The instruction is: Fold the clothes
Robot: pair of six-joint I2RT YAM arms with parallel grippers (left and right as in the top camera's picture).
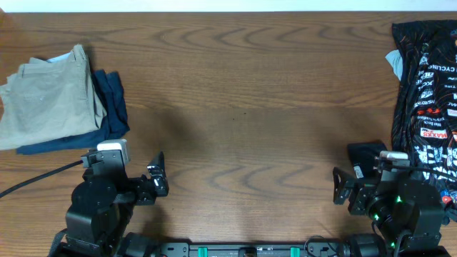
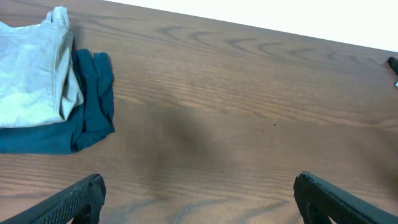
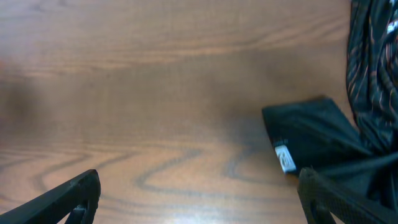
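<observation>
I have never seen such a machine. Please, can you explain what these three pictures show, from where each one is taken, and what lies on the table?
Two robot arms sit at a wooden table. One picture looks down from above; the other two come from a camera on each wrist, so the dark prongs at their lower corners are that arm's own fingers. The left end effector and the right end effector both stand open and hold nothing. At the left lie folded khaki shorts on top of folded navy shorts. At the right lies a black printed garment, with a dark piece bearing a small white label near the right arm.
</observation>
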